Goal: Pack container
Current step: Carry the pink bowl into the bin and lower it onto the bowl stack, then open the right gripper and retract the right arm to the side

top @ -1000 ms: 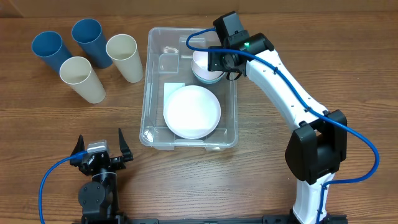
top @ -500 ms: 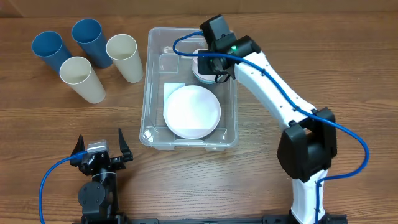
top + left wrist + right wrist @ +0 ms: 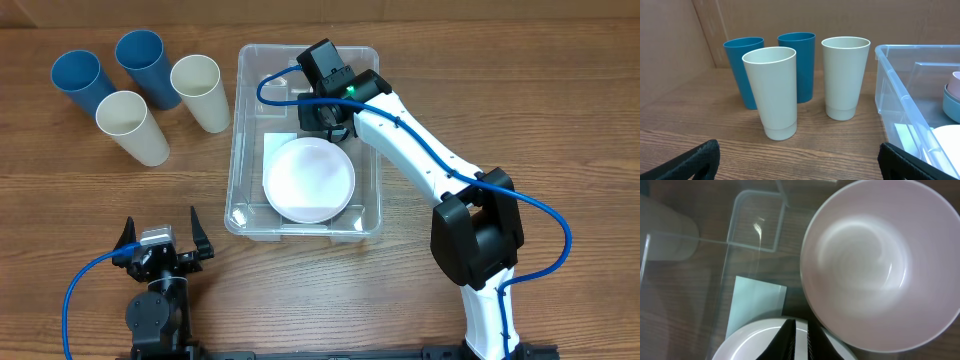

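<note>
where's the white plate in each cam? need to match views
Overhead: white plate, centre, inside the container.
Left wrist: plate, sliver at lower right edge.
Right wrist: plate, bottom edge, below the pink bowl.
Shared landmark: the white label beside the plate.

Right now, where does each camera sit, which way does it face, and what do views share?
Overhead: above the table, looking down on the container, four cups, the left gripper and right arm.
Left wrist: low near the table's edge, facing level toward the cups; its spread fingers in the bottom corners.
Right wrist: over the container, looking down into a pink bowl; its fingers at the bottom edge.
Shared: container in all; cups in overhead and left wrist.
</note>
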Robot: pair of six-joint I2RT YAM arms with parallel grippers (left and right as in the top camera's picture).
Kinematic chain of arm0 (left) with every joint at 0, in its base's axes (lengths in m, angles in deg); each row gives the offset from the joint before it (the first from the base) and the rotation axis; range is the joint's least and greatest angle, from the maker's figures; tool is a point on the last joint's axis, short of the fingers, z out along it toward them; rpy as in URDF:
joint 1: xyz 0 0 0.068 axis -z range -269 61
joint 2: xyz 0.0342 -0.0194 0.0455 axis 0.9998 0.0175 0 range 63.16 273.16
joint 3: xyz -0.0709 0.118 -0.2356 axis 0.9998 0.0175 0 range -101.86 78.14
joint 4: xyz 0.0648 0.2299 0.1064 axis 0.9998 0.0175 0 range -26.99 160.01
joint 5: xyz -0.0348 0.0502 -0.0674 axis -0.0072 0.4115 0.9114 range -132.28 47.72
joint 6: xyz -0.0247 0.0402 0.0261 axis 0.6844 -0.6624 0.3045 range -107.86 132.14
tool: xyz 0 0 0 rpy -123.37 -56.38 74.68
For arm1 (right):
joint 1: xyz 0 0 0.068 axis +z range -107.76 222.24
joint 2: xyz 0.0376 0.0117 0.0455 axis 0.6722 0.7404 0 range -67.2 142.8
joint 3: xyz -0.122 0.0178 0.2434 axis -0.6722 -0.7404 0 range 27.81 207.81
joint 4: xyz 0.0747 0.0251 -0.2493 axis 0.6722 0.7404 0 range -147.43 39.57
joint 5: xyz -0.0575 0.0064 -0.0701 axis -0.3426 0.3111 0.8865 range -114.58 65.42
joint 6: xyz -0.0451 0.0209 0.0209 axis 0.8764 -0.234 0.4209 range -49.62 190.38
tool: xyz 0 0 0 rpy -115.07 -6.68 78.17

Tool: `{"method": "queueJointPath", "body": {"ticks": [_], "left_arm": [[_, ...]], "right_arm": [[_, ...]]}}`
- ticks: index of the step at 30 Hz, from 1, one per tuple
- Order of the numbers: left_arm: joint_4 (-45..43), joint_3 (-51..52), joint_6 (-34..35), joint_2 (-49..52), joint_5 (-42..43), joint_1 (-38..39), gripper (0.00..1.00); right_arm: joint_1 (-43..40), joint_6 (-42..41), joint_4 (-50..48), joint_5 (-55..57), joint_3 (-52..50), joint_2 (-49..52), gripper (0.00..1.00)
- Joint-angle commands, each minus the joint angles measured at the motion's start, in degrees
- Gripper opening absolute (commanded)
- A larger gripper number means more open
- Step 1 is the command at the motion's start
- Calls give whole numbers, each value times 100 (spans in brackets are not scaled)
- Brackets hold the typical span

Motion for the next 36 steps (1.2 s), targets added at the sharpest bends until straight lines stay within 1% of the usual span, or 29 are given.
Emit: {"method": "queueJointPath", "body": {"ticks": [1, 4, 9, 12, 15, 17, 21, 23, 24, 26, 27, 28, 29, 30, 34, 36], "left_arm": [[-13, 17, -90, -52, 48, -31, 100], [-13, 17, -90, -52, 46, -31, 100], [-13, 17, -90, -52, 48, -31, 100], [-13, 17, -90, -52, 48, -31, 100], [-13, 17, -90, -52, 48, -31, 100], [-13, 17, -90, -52, 48, -31, 100], [-13, 17, -90, -52, 46, -31, 100], [-13, 17, -87, -52, 48, -31, 100], [-13, 17, -90, -52, 46, -31, 100], [-13, 17, -90, -52, 48, -31, 100], [-13, 17, -90, -52, 46, -31, 100], [-13, 17, -90, -52, 48, -31, 100], [-13, 17, -90, -52, 48, -31, 100], [-13, 17, -90, -52, 48, -31, 100], [-20, 17, -94, -52, -55, -31, 100], [-20, 17, -90, -52, -42, -31, 100]], "right_arm": [[-42, 160, -129, 164, 153, 2, 11], [-42, 162, -273, 186, 151, 70, 11], [-42, 162, -334, 179, 151, 457, 11], [-42, 162, -380, 181, 153, 466, 11], [-48, 236, -326, 181, 203, 444, 7], [-46, 291, 59, 186, 625, 313, 6], [-98, 313, 1266, 400, 2107, -157, 8], [-286, 310, 1810, 616, 2865, -330, 18], [-452, 293, 2020, 750, 3139, -400, 33], [-826, 39, 2271, 1034, 3379, -496, 67], [-1248, -396, 2461, 1217, 3427, -560, 91], [-2063, -1296, 2892, 1222, 3429, -581, 100], [-2498, -1690, 3141, 1211, 3427, -579, 100], [-2844, -1875, 3320, 1211, 3427, -579, 100], [-3980, -1882, 3554, 1021, 3427, -579, 100], [-4354, -1880, 3558, 1023, 3427, -581, 100]]}}
